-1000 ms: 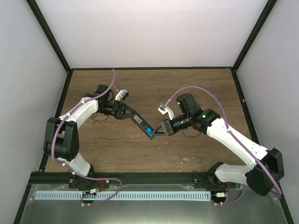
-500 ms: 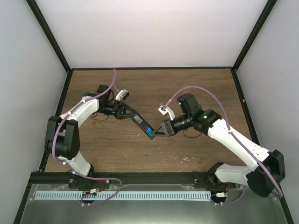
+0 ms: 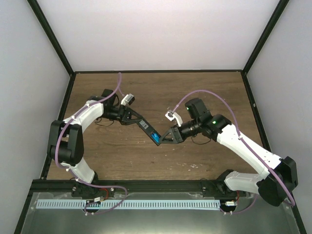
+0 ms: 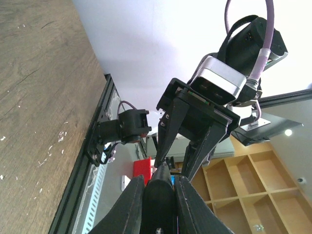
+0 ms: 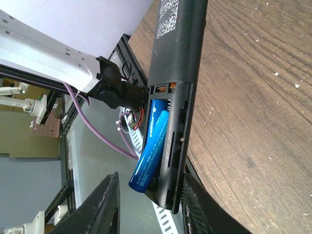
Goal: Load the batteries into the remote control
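Observation:
My left gripper (image 3: pixel 138 122) is shut on the remote control (image 3: pixel 146 128) and holds it above the table, slanting down to the right. In the left wrist view the remote control (image 4: pixel 158 195) sits clamped between my left gripper (image 4: pixel 158 183). The right wrist view shows the remote control (image 5: pixel 178 44) with its compartment uncovered. A blue battery (image 5: pixel 152 146) lies tilted in it, the lower end sticking out. My right gripper (image 5: pixel 148 209) stands open astride that end, and its left finger (image 5: pixel 105 204) is clear of the battery. I cannot tell whether a second battery lies beneath.
Brown wooden table (image 3: pixel 195 92) with pale specks (image 3: pixel 194 165) near the front right. A black frame rail (image 3: pixel 161 184) runs along the near edge, with a slotted cable duct (image 3: pixel 126 204) in front of it. White walls enclose the other sides.
The right wrist has barely moved, and its fingertips stay at the remote's end. The left arm and the remote have not moved.

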`<state>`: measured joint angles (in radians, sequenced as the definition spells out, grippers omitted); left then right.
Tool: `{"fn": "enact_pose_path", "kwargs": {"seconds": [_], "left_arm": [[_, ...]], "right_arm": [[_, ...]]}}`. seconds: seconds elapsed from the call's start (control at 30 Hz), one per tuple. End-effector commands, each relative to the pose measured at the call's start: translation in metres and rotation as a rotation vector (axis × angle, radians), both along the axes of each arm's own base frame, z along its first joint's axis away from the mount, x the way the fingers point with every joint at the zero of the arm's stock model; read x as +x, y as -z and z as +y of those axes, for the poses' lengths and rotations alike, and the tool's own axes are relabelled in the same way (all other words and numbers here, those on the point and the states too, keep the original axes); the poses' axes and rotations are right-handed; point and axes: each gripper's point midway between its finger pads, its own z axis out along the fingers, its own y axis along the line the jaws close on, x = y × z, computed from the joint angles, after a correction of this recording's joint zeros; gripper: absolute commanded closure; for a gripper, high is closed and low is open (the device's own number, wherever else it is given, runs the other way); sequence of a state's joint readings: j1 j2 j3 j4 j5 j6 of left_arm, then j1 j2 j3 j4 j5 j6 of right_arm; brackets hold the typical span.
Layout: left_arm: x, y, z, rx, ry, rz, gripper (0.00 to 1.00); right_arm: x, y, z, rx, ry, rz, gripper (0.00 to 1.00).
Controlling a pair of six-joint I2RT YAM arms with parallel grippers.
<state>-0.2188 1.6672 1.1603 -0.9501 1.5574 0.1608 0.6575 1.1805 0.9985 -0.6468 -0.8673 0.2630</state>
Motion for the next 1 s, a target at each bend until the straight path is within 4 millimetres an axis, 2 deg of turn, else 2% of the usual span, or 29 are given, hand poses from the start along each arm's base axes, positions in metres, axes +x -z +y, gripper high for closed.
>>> {"fn": "enact_pose_path", "kwargs": {"seconds": [0.0, 0.97], "left_arm": [[0.0088, -0.0092, -0.0007, -0.050, 0.000, -0.080, 1.00], [0.0094, -0.0102, -0.0004, -0.040, -0.003, -0.084, 1.00]], "right_arm": [[-0.0145, -0.0171, 0.0010, 0.067, -0.070, -0.010, 0.74], [-0.0085, -0.0182, 0.0095, 0.074, -0.091, 0.011, 0.82]]}}
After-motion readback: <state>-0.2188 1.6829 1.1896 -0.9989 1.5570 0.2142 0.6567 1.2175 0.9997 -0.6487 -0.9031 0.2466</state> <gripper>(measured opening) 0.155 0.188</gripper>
